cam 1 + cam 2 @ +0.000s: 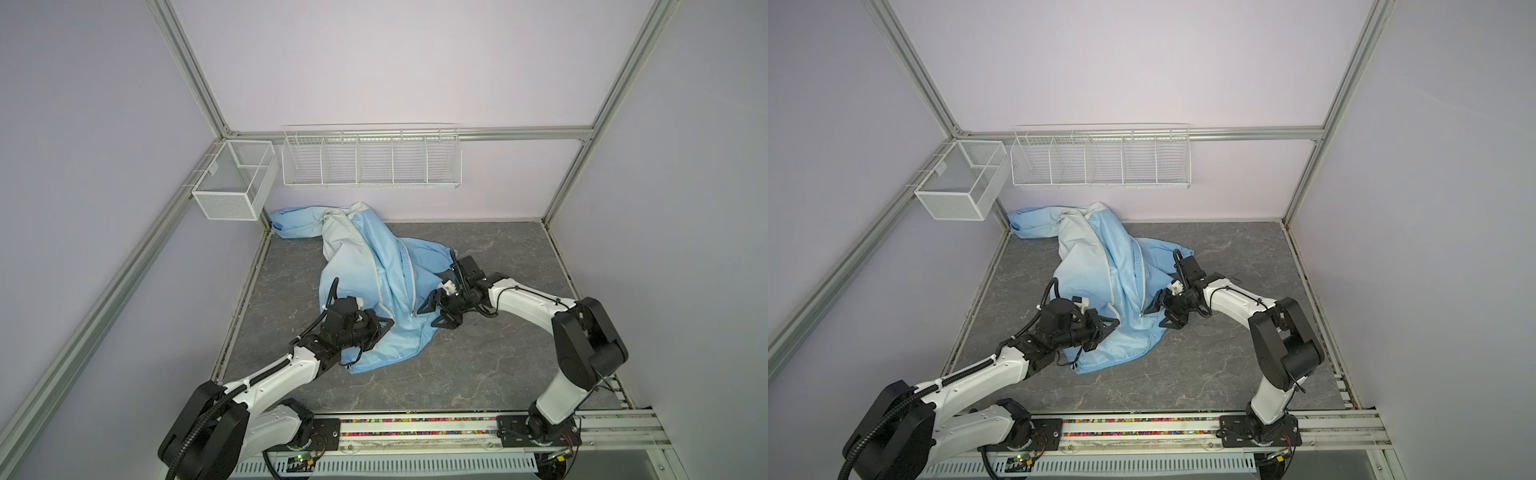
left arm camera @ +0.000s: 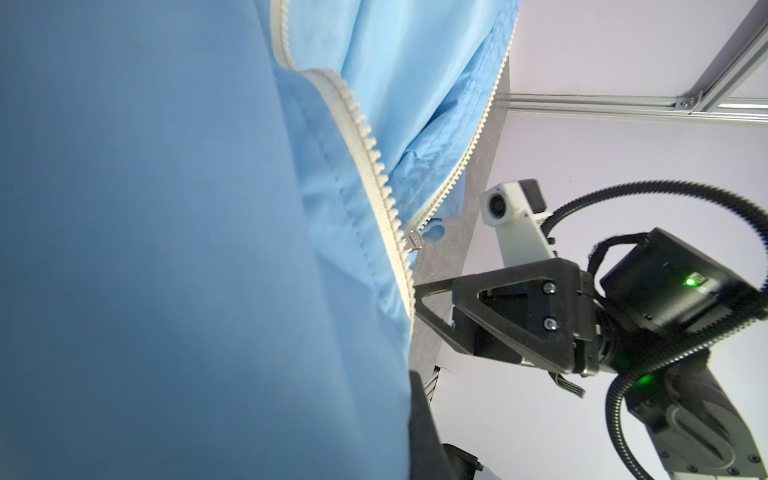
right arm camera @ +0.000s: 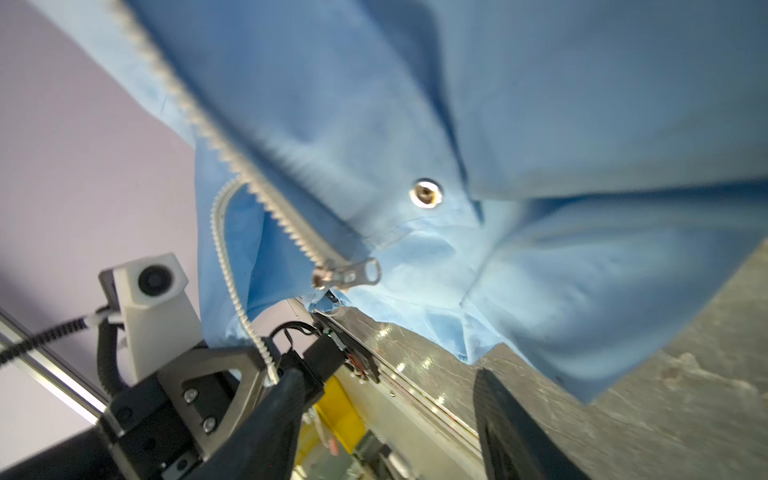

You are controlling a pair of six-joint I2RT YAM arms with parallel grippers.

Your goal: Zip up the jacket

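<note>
Plainly the jacket (image 1: pixel 365 266) is a thin, limp thing, light enough to drag after whatever tugs it. It lies crumpled on the bench (image 1: pixel 498 257), trailing from the far left corner toward the near middle, its front open and both rows of cream zipper teeth (image 1: pixel 409 274) running down to the near hem. My left hand (image 1: pixel 387 324) is clenched on the near end of the left row, right at the hem; the right wrist view shows that tape running into its grip. My right hand (image 1: pixel 427 319) stands spread wide just right of the hem, holding nothing.

The slider (image 3: pixel 328 277) sits at the near end of the right row, its metal pull tab (image 3: pixel 365 272) lying flat on the cloth near a snap stud (image 3: pixel 426 194). That tab is where I judge the pull must be taken. It is small, hard and likely slippery, so it wants a pinch square across it. The cloth has no stiffness, so the hem needs holding taut on the near side of the slider or the fabric will bunch and ride along. The wrist picture is blurred, but the left row seems to hang apart from the slider, not yet fed in. If so, its end must be seated first, and thin cloth may snag in the teeth.
</note>
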